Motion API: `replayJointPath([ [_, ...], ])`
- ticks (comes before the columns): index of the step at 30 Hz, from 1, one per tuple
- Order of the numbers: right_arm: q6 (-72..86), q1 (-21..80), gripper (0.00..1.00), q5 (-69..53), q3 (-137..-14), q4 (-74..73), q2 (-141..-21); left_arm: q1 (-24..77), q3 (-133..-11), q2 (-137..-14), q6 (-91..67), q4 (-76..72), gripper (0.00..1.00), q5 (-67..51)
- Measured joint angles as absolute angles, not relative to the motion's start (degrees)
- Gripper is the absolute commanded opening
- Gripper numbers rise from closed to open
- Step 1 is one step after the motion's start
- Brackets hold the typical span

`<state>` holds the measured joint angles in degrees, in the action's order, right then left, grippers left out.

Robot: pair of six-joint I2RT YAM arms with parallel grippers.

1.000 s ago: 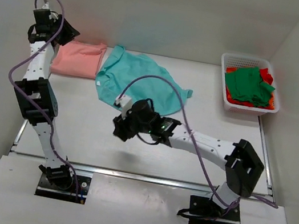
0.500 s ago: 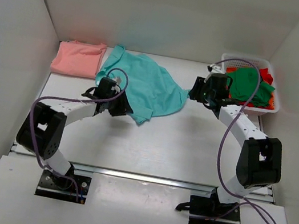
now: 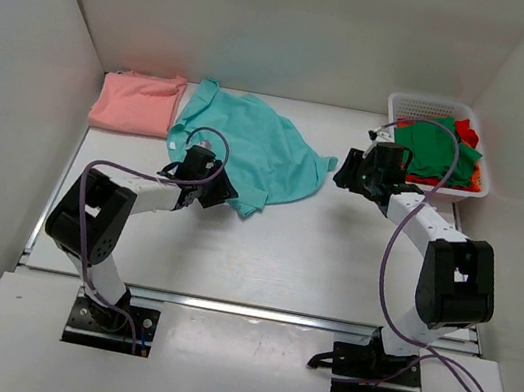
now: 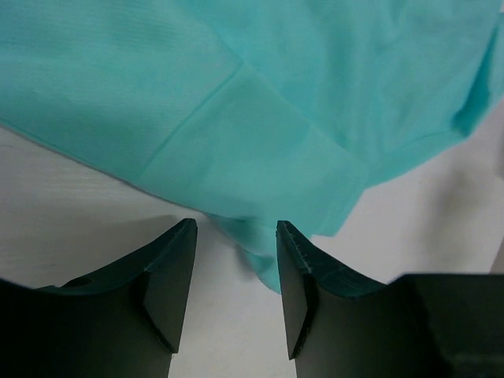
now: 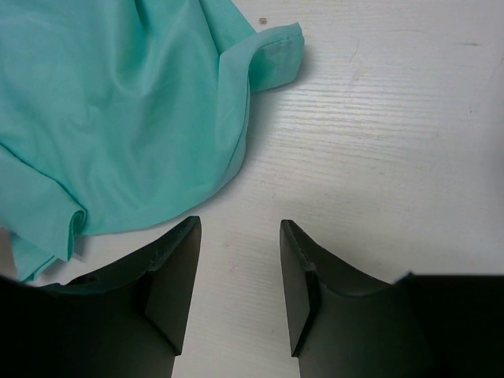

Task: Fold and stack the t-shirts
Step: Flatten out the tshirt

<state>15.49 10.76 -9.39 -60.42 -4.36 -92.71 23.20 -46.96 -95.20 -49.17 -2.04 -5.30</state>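
So, far L first: the pink t-shirt (image 3: 137,101) lies folded, well off to the side of both sets of jaws and not part of this move. The left gripper (image 4: 236,230) sits at the near-L edge of the teal t-shirt (image 3: 256,144). Its jaws stand about half open w/ nothing clamped. The cloth lies straight ahead of them, and one small tip of the edge dips into the gap between the fingers. Probably a short push fwd and a close gets the grab.

The shirt lies crumpled on the table (image 3: 333,254), its long axis running approx from one gripper to the other, so each arm has its own end.

The right gripper (image 5: 240,227) is also only part open and holds nothing, w/ bare table between the fingers. The shirt lies ahead and to the L of its jaws, the curled corner just ahead of the gap and not touching. My read: L arm is nearer its hold, and R needs to shift fwd-L first.

Behind the R jaws, the basket (image 3: 428,105) holds the green t-shirt (image 3: 437,151) and a red one.
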Motion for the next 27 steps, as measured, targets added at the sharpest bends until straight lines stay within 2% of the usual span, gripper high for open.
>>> replayJointPath([
  [8, 15.49, 8.99, 0.42, -11.38, -59.29, -3.33, -92.71, 22.52, -47.00, -98.08, -49.67, -3.09, 0.54, -2.15],
  [13, 15.44, 8.91, 0.41, -11.77, -59.00, -2.46, -92.71, 21.78, -47.64, -99.31, -50.22, -4.40, 0.47, -2.00],
  [17, 15.42, 8.91, 0.42, -12.23, -58.81, -2.00, -92.71, 21.08, -47.64, -99.88, -50.54, -5.02, 0.36, -1.89],
  [20, 15.44, 8.86, 0.42, -12.62, -58.78, -2.00, -92.71, 20.80, -47.59, -99.94, -50.54, -4.93, 0.23, -1.83],
  [24, 15.46, 8.86, 0.44, -12.97, -58.85, -1.32, -93.51, 20.23, -47.18, -99.88, -50.85, -5.08, 0.00, -1.63],
  [27, 15.53, 8.75, 0.45, -13.10, -60.23, -1.19, -96.23, 19.64, -46.89, -99.24, -50.61, -4.97, 0.00, -1.78],
])
